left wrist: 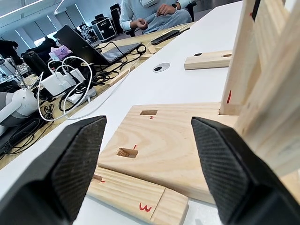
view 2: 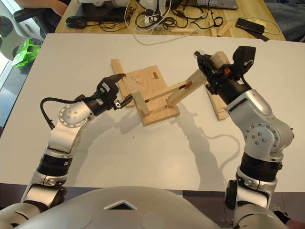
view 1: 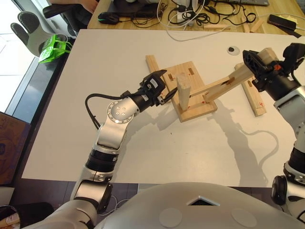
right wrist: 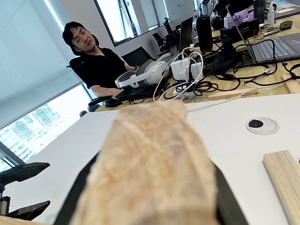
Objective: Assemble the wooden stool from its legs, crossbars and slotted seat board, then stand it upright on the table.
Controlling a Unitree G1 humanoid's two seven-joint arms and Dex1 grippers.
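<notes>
The seat board (view 1: pixel 198 109) lay flat around the middle of the white tabletop (view 1: pixel 95 119), turned at an angle to its edges, slots facing up. One leg (view 1: pixel 183 88) stood upright on the board, and a crossbar (view 1: pixel 205 89) ran from it to a second leg (view 1: pixel 221 88) that leaned up and away toward the right.

The right end effector (view 1: pixel 251 69) was clamped on that leaning leg's raised end, well above the tabletop. The leg's lower end came down at the board's right edge, though whether it sat in a slot could not be told.

The left end effector (view 1: pixel 165 87) sat low at the board's left side with its fingers apart, gripping nothing. In the left wrist view the two dark pads (left wrist: pixel 77 164) framed the board and its open slots.

A loose leg (view 1: pixel 152 63) lay along the board's far-left edge, one end tucked against it. Another wooden piece (view 1: pixel 254 99) lay flat on the right, just beneath the right arm and close to the board.

A wide stretch of white tabletop ran from the board to the near edge and out to the left edge. A round cable grommet (view 1: pixel 232 49) sat at the far side. Beyond the far edge was a wooden desk (view 1: pixel 238 24) covered in cables.
</notes>
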